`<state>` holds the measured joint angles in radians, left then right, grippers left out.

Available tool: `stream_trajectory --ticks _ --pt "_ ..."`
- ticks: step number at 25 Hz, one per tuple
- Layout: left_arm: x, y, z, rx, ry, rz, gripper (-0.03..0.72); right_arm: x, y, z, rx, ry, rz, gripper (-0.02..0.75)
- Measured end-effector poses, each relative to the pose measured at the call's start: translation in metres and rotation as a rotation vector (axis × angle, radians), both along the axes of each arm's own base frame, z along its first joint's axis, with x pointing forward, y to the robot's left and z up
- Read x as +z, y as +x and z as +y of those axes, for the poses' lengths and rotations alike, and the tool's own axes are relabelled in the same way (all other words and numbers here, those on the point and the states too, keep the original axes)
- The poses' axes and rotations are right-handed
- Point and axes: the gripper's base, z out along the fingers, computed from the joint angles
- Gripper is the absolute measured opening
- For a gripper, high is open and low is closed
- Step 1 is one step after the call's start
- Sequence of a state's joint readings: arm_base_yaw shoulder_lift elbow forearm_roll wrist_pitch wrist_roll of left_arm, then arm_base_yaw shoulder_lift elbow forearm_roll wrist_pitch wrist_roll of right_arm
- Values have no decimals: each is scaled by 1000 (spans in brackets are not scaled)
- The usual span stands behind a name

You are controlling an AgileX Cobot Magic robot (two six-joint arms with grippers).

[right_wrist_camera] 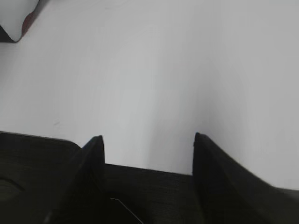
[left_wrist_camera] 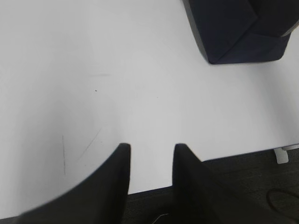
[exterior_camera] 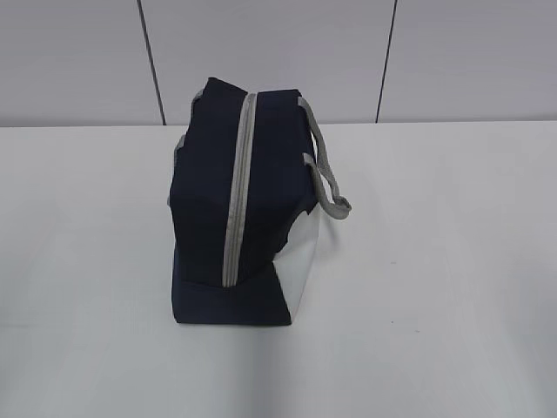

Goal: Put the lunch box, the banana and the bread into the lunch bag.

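The navy lunch bag stands in the middle of the white table with its grey zipper shut along the top and a grey strap hanging to the right. One dark corner of the lunch bag shows at the top right of the left wrist view. The lunch box, the banana and the bread are out of view. My left gripper hovers open over bare table near its front edge, holding nothing. My right gripper is open wider, also empty, above the table edge. Neither arm shows in the exterior view.
The white table spreads wide on both sides of the bag, with a grey panelled wall behind it. A pale object with a red edge sits at the top left corner of the right wrist view. Dark floor lies past the table's front edge.
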<state>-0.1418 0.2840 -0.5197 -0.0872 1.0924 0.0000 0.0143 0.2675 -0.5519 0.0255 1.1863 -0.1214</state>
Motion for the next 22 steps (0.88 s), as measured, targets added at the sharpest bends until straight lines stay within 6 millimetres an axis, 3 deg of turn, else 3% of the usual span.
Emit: stream_trajectory --ticks 7,22 --pt "0 0 0 0 0 0 238 -1 -23 -6 -44 -38 -119 441" --pt "0 0 0 0 0 -1 235 -9 -37 -6 -48 -32 -279 440"
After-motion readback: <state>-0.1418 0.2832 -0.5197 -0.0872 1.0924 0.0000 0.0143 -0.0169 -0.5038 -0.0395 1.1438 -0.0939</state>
